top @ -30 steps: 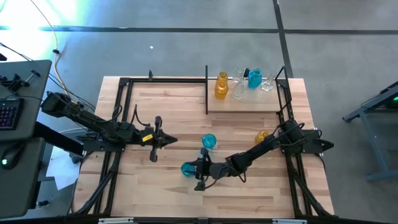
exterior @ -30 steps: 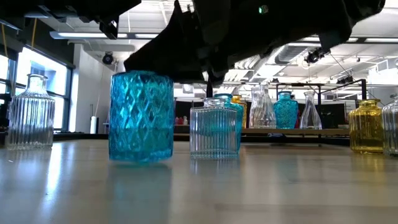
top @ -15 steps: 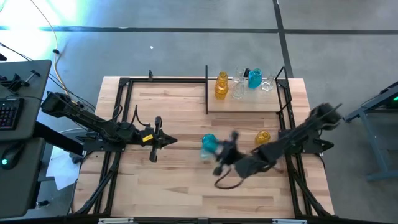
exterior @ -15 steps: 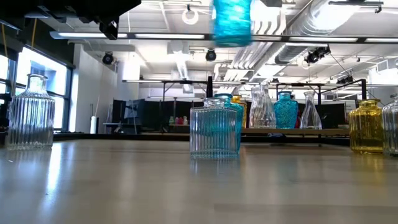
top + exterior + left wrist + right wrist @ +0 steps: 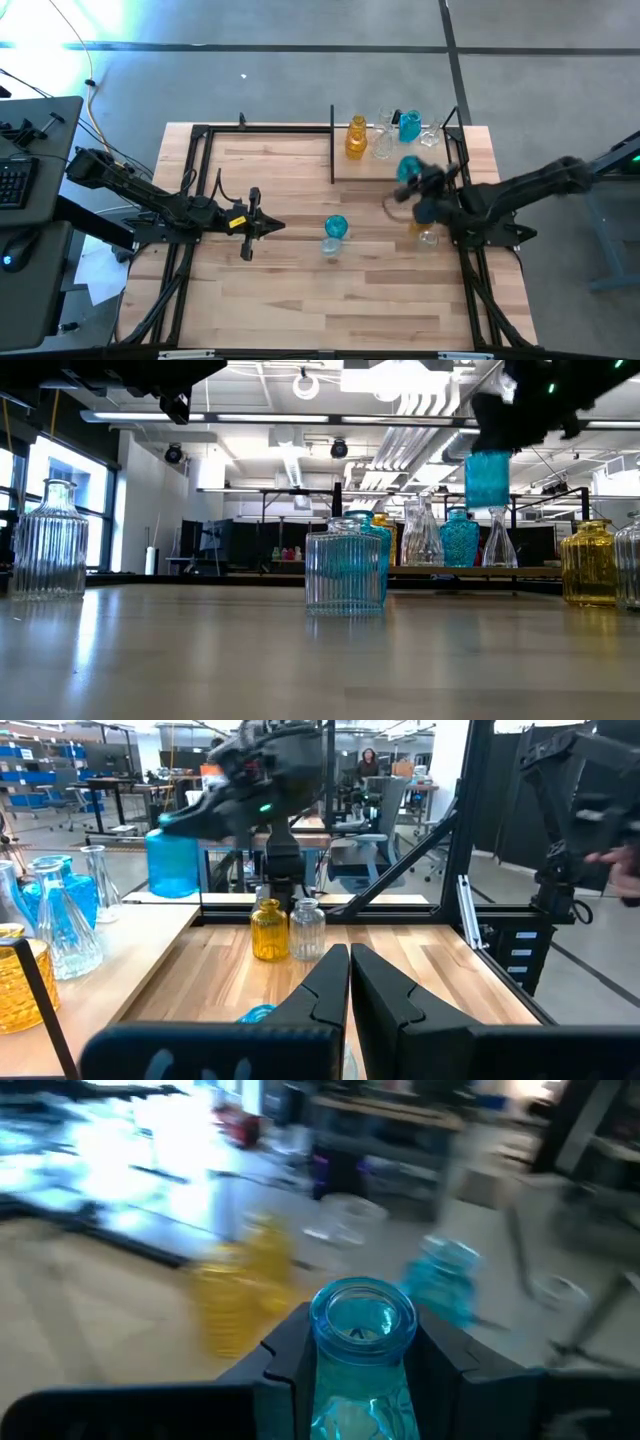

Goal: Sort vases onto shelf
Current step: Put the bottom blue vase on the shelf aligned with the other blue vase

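While carried high to clear standing glassware, rides in right gripper point(image 5: 412, 182) clamped on teal-blue diamond-cut glass vase point(image 5: 408, 167) (neck upward), just short of light-wood black-framed shelf point(image 5: 400, 166); left gripper point(image 5: 272, 227) shut, empty, parked mid-table.

The right wrist view is motion-blurred, so the amber vase point(image 5: 245, 1285) and the shelf beyond it stay indistinct.

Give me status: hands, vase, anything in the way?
Right hand shut on teal vase, airborne beside the shelf. Left hand shut, idle at table's left. Amber vase and clear vase stand under the right arm.
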`<state>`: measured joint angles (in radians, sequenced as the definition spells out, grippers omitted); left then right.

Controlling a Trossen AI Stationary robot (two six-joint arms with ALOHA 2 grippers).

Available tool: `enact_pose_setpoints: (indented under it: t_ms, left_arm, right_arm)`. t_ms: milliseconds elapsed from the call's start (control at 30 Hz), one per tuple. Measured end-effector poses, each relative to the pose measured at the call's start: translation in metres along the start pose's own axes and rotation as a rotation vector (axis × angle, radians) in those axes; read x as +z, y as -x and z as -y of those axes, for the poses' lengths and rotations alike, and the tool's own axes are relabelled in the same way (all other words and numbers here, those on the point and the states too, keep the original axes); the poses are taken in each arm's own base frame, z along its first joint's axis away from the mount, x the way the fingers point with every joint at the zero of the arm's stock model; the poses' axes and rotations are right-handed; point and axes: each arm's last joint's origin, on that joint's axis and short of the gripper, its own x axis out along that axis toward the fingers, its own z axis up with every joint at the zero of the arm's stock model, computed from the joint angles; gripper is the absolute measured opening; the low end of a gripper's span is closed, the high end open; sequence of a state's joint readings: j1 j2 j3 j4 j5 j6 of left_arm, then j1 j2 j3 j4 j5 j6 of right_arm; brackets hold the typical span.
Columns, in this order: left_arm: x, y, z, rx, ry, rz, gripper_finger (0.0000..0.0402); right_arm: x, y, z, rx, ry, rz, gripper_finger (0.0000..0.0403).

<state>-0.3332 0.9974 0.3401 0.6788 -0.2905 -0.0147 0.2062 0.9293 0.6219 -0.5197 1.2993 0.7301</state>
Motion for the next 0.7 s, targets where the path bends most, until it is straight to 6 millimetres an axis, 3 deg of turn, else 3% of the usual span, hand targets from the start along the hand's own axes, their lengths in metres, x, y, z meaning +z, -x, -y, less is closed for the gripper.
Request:
enact_pose_setpoints:
  t_ms: [333, 700]
  left_arm:
    - [0.000, 0.000, 0.000, 0.000, -0.008, 0.000, 0.0005]
    - [0.000, 0.000, 0.000, 0.001, -0.008, 0.000, 0.0005]
  right_arm:
    - [-0.033, -0.064, 0.030, -0.149, -0.091, -0.057, 0.0092]
    - [-0.055, -0.085, 0.050, -0.136, -0.191, -0.013, 0.0092]
